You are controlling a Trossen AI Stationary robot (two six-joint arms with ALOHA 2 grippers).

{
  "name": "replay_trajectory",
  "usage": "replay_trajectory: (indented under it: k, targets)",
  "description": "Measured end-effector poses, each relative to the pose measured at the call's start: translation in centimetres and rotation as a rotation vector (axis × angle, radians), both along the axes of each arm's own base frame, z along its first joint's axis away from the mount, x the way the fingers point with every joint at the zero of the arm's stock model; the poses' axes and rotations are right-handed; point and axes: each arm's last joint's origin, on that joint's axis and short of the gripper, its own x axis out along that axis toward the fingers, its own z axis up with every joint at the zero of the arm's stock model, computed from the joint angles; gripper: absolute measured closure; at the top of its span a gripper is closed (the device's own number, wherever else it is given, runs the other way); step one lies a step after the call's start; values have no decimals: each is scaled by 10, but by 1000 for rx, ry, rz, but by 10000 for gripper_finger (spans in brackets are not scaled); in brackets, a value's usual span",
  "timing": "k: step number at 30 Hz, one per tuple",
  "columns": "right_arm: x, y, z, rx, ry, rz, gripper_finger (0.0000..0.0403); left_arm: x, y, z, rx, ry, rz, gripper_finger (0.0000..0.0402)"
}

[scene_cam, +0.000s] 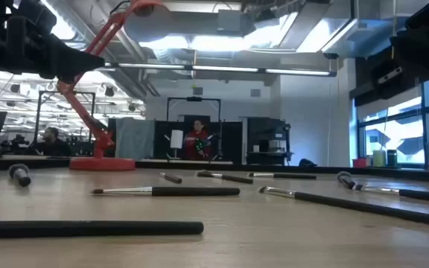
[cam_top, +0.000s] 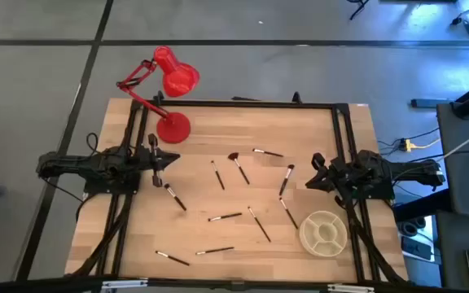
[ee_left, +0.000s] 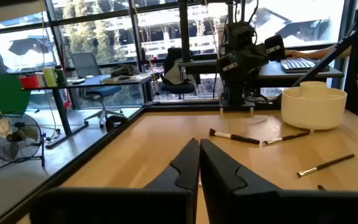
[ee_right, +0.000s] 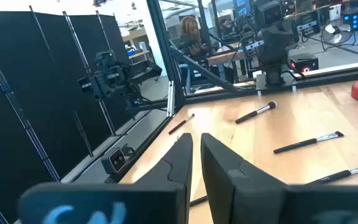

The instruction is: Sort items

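Several thin black-handled makeup brushes lie flat and scattered on the wooden table (cam_top: 137,244), among them one (cam_top: 175,198) nearest my left gripper, one (cam_top: 238,167) in the middle, and one (cam_top: 286,179) nearest my right gripper. My left gripper (cam_top: 159,160) hovers at the table's left side, shut on nothing (ee_left: 199,152). At the right side my right gripper (cam_top: 314,169) also hovers, its fingers close together with nothing between them (ee_right: 194,149). Both point toward the table's middle.
A round cream divided dish (cam_top: 324,232) stands near the front right corner. A red desk lamp (cam_top: 169,77) has its base (cam_top: 173,128) on the far left of the table. A black frame runs along the table's edges. People sit in the room beyond.
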Motion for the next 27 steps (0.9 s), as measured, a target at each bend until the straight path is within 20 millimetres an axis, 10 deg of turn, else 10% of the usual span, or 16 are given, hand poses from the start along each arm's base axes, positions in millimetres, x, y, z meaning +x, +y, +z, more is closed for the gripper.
replay_trajectory:
  k: [27]
  targets:
    - [0,0,0,0,0,0,368,0,0,0,0,0,0,391]
